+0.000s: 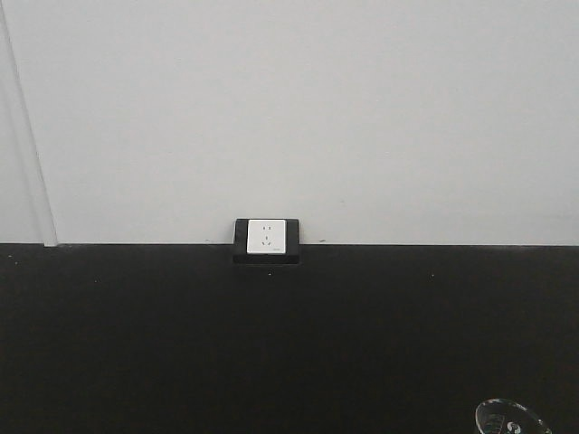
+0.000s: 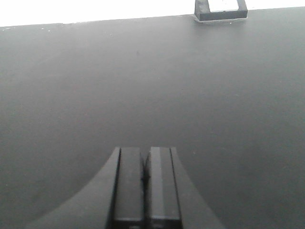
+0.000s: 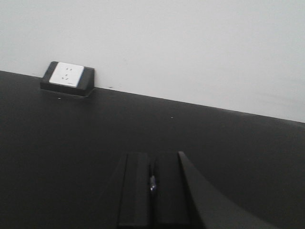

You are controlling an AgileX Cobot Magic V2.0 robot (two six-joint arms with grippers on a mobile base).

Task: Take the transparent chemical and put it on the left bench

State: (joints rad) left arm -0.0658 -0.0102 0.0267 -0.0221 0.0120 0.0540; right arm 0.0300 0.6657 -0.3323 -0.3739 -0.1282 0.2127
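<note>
A clear glass vessel's rim (image 1: 511, 419) shows at the bottom right edge of the front view, and most of it is cut off. It does not show in either wrist view. My left gripper (image 2: 144, 155) is shut and empty over the bare black bench top (image 2: 143, 86). My right gripper (image 3: 152, 160) is shut, also over the black bench top (image 3: 214, 143). A small bright glint sits in the seam between its fingers. Neither gripper shows in the front view.
A white wall socket in a black housing (image 1: 267, 240) sits at the back edge of the bench against the grey wall. It also shows in the left wrist view (image 2: 221, 9) and in the right wrist view (image 3: 67, 78).
</note>
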